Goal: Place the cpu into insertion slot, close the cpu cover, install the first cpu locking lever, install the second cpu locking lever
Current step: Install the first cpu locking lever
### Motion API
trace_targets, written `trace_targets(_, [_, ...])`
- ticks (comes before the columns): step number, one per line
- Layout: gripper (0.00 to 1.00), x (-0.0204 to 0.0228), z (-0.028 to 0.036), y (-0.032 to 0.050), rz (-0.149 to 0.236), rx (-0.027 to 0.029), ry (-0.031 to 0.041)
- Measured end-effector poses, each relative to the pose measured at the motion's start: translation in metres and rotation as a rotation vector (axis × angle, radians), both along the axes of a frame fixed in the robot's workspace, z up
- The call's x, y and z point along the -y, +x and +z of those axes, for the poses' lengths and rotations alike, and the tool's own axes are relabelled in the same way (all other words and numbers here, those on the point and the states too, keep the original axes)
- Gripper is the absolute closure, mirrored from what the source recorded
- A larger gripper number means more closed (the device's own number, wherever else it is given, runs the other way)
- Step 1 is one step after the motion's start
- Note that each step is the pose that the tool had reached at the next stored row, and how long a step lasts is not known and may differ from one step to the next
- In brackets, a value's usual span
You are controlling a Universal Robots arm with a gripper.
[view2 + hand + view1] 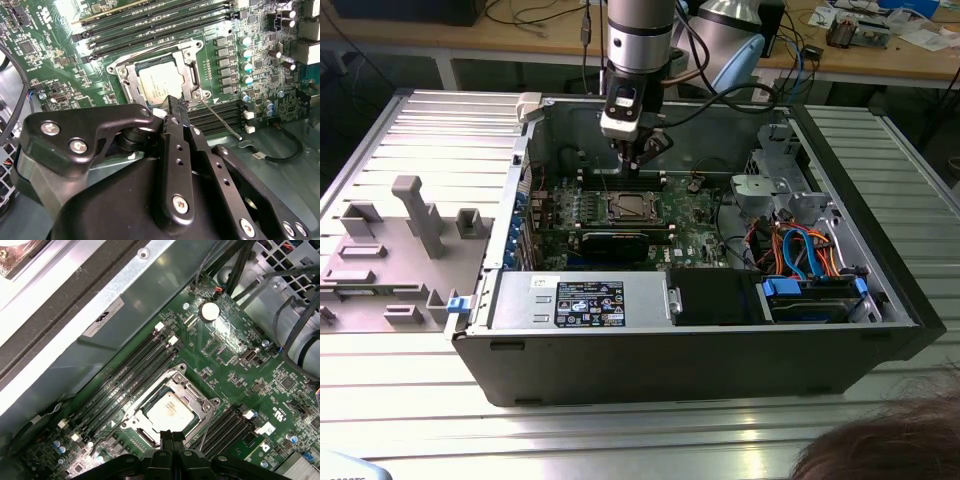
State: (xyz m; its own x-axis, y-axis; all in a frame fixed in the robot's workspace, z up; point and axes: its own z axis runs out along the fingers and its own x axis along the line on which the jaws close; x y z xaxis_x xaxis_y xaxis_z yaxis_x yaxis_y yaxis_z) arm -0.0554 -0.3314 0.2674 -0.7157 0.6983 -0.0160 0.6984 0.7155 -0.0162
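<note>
The cpu (159, 84) lies flat in the insertion slot (632, 207) on the green board, its silvery top facing up. The cpu cover (199, 401) is folded down around it, and the chip (167, 411) shows through the cover's window. One thin wire lever (222, 122) sticks out free from a socket corner, over the memory slots. A second wire lever (150, 50) runs along the opposite side of the socket; whether it is latched I cannot tell. My gripper (170, 436) hangs just above the socket's edge, shut with nothing between its fingers. It also appears in the second wrist view (176, 104) and the exterior view (638, 158).
Black memory slots (125, 380) flank the socket on both sides. A long black expansion card (615, 240), a power supply (580, 300) and a drive cage with coloured cables (800, 250) fill the case. A grey fixture (410, 220) sits at the exterior view's left. A person's hair (890, 450) shows at the lower right.
</note>
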Motion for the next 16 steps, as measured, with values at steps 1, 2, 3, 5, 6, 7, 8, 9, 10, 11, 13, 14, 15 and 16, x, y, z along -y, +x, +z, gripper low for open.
trace_targets(1, [0.89,0.0,0.0,0.0,0.005,0.0,0.0])
trace_targets(2, [0.89,0.0,0.0,0.0,0.009,0.0,0.0])
trace_targets(3, [0.89,0.0,0.0,0.0,0.013,0.0,0.0])
trace_targets(5, [0.89,0.0,0.0,0.0,0.02,0.0,0.0])
trace_targets(6, [0.89,0.0,0.0,0.0,0.026,0.0,0.0])
trace_targets(7, [0.89,0.0,0.0,0.0,0.032,0.0,0.0])
trace_targets(8, [0.89,0.0,0.0,0.0,0.039,0.0,-0.0001])
trace_targets(9, [0.89,0.0,0.0,0.0,0.045,0.0,0.0])
trace_targets(10, [0.89,0.0,0.0,0.0,0.051,0.0,-0.0001])
trace_targets(11, [0.89,0.0,0.0,0.0,0.055,0.0,0.0])
trace_targets(13, [0.89,0.0,0.0,0.0,0.062,0.0,0.0])
trace_targets(14, [0.89,0.0,0.0,0.0,0.066,0.0,0.0])
trace_targets(15, [0.89,0.0,0.0,0.0,0.07,0.0,0.0])
trace_targets(16, [0.89,0.0,0.0,0.0,0.074,0.0,-0.0001])
